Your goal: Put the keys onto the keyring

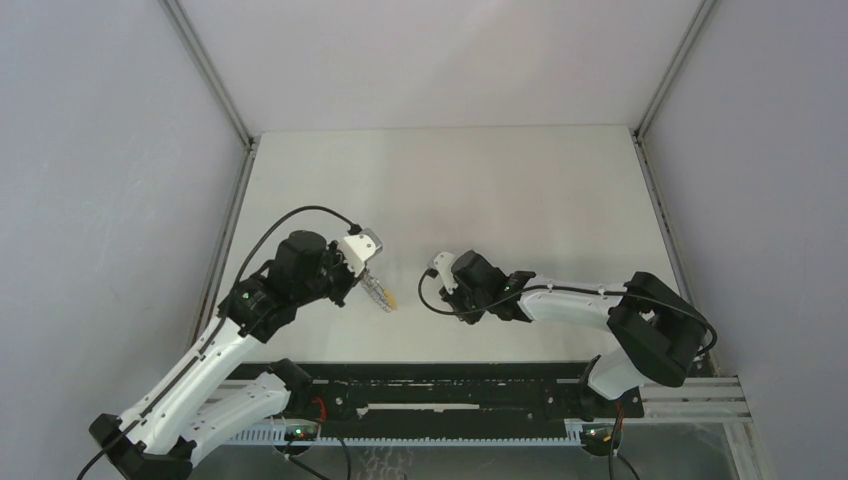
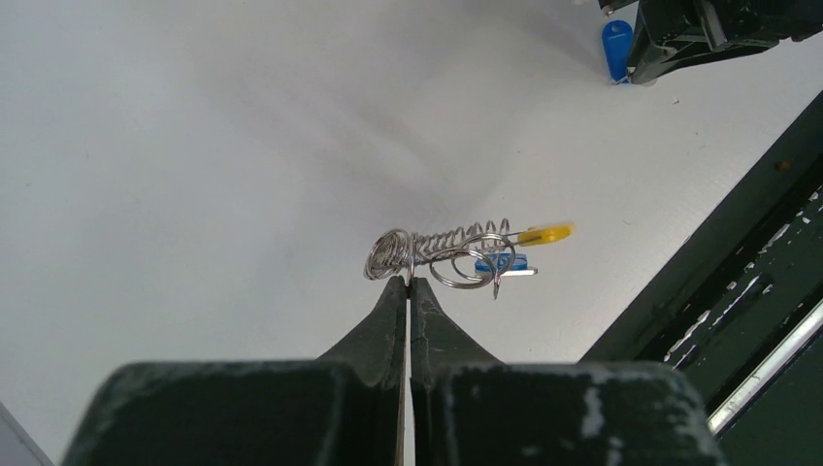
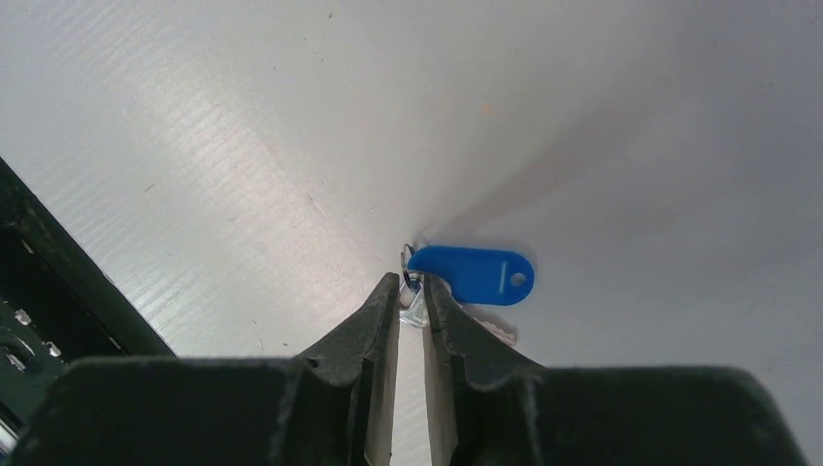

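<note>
Left pincer (image 2: 409,282), clenched on the keyring (image 2: 437,254), holds it above the tabletop (image 1: 450,180) near its near edge, yellow tip offered rightward. Right pincer (image 3: 412,286) straddles the metal end of a blue key (image 3: 476,274) lying flat, apparently for threading.

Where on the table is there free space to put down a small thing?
The far half of the table, up to the back wall, is bare. Crowded: the gap between the keyring and the blue key on the table.
</note>
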